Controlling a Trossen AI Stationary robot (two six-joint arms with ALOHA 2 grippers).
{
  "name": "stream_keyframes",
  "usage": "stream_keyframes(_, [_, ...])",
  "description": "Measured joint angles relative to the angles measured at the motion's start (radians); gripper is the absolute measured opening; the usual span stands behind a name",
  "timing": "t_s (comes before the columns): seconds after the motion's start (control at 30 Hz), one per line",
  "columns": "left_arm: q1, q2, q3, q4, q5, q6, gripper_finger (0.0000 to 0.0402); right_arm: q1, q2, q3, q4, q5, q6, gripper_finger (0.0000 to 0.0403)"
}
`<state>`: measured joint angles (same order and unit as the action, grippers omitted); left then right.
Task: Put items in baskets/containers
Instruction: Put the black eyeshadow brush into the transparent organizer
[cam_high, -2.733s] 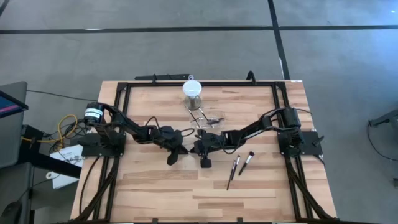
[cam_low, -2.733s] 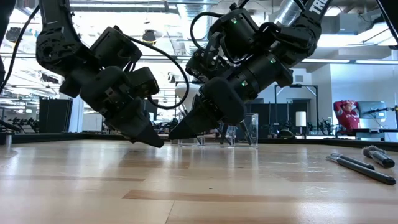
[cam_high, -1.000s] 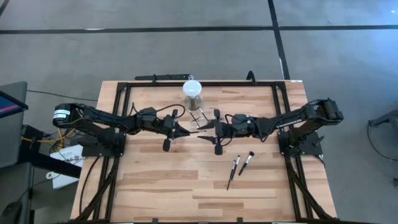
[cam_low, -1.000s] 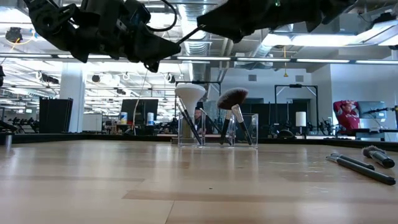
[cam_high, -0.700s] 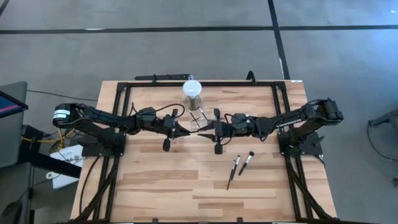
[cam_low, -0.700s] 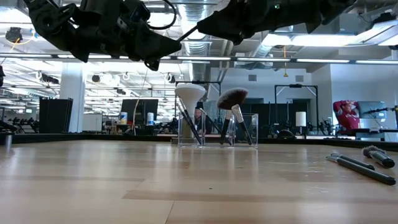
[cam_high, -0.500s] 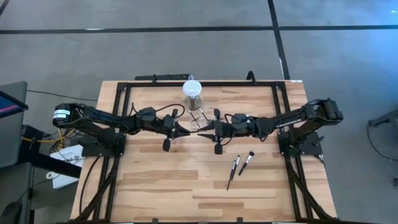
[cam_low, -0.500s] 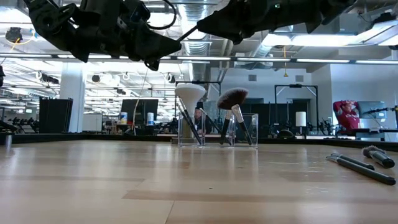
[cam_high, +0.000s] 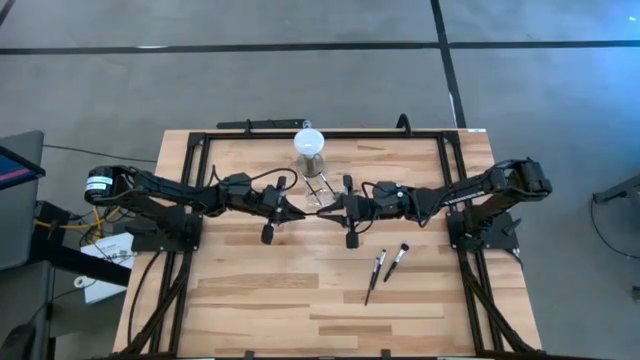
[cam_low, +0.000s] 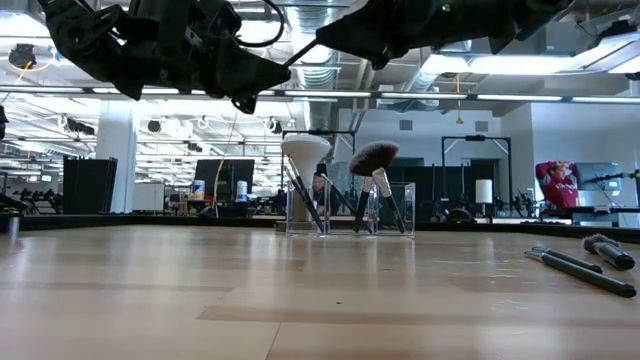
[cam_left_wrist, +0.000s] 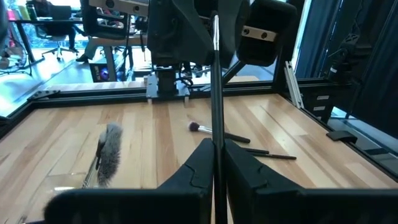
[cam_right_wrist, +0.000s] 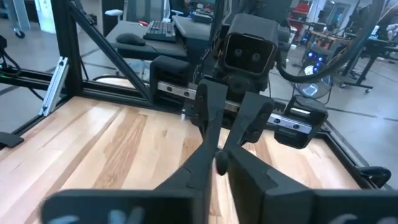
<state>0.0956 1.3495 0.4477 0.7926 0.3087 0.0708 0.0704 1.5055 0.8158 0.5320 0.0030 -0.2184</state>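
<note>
A slim dark makeup brush (cam_low: 305, 53) spans the short gap between both grippers, high above the table. My left gripper (cam_high: 288, 210) comes from the table's left and my right gripper (cam_high: 328, 212) from its right, tip to tip, the left shut on the brush, the right still closing on it. Just beyond them the clear container (cam_high: 336, 190) stands on the table, with a white-headed brush (cam_low: 305, 150) and a brown-headed brush (cam_low: 374, 157) leaning in it. Loose brushes (cam_high: 378, 270) lie on the wood nearer the right. My left gripper pinches the thin handle (cam_left_wrist: 215, 134) between its two fingers, which lie along the brush, coming level from the table's left. The brush is lifted clear and runs straight on to the other gripper. My right gripper (cam_right_wrist: 217, 162) is closing on the brush's opposite end (cam_low: 316, 44), coming from the table's right; its own fingers hide the place of contact.
A grey cylinder with a white round top (cam_high: 309, 143) stands at the far edge behind the container. A black frame (cam_high: 320, 132) rims the table. Bare wood (cam_high: 260, 290) lies toward the near edge. A person in red (cam_low: 558, 180) sits far back in the room.
Over the last second both grippers have stayed almost still, raised, the left one shut. Earlier than that they were low over the table's middle; since then they have risen and moved toward the container.
</note>
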Motion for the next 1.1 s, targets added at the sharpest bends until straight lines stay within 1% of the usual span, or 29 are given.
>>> stream_keyframes(0.07, [0.0, 0.0, 0.0, -0.003, -0.001, -0.001, 0.0022, 0.0, 0.0, 0.0, 0.0, 0.004, -0.001, 0.0016])
stream_keyframes(0.1, [0.0, 0.0, 0.0, -0.004, -0.001, -0.001, 0.0022, -0.001, 0.0, 0.0, 0.0, 0.004, -0.001, 0.0011])
stream_keyframes(0.2, [0.0, 0.0, 0.0, -0.005, -0.003, -0.001, 0.0025, -0.002, 0.0, 0.0, 0.0, 0.011, 0.01, 0.0016])
stream_keyframes(0.27, [0.0, 0.0, 0.0, -0.005, -0.009, -0.001, 0.0029, -0.001, 0.0, 0.0, -0.001, 0.041, 0.043, 0.0018])
stream_keyframes(0.37, [0.001, 0.0, 0.0, -0.007, -0.035, 0.0, 0.0036, -0.001, 0.0, 0.0, -0.011, 0.069, 0.112, 0.0009])
stream_keyframes(0.43, [0.001, 0.0, 0.0, -0.007, -0.056, 0.0, 0.0043, -0.001, 0.0, 0.001, -0.025, 0.076, 0.12, 0.0006])
stream_keyframes(0.5, [0.0, 0.0, -0.001, -0.009, -0.087, 0.0, 0.0051, -0.001, 0.0, 0.018, -0.062, 0.081, 0.122, 0.0009])
stream_keyframes(0.57, [0.001, 0.0, -0.001, -0.01, -0.114, 0.0, 0.0062, -0.001, 0.0, 0.058, -0.143, 0.096, 0.138, 0.0011])
stream_keyframes(0.63, [0.003, 0.0, -0.001, -0.008, -0.138, 0.0, 0.0074, 0.007, 0.0, 0.115, -0.284, 0.162, 0.18, 0.001])
stream_keyframes(0.73, [0.003, 0.0, -0.001, -0.007, -0.152, 0.0, 0.0093, 0.018, 0.0, 0.208, -0.57, 0.28, 0.247, 0.0007])
stream_keyframes(0.8, [0.003, 0.0, -0.001, -0.006, -0.162, 0.0, 0.0104, 0.025, 0.0, 0.254, -0.712, 0.347, 0.298, 0.0008])
stream_keyframes(0.9, [0.003, 0.0, -0.001, -0.007, -0.185, 0.0, 0.0115, 0.036, 0.0, 0.283, -0.81, 0.471, 0.361, 0.0013])
stream_keyframes(1.03, [0.002, 0.0, -0.001, -0.009, -0.185, 0.0, 0.012, 0.041, 0.0, 0.287, -0.855, 0.649, 0.414, 0.0015])
stream_keyframes(1.1, [0.003, 0.0, -0.001, -0.01, -0.185, 0.0, 0.012, 0.036, 0.0, 0.287, -0.897, 0.705, 0.442, 0.0009])
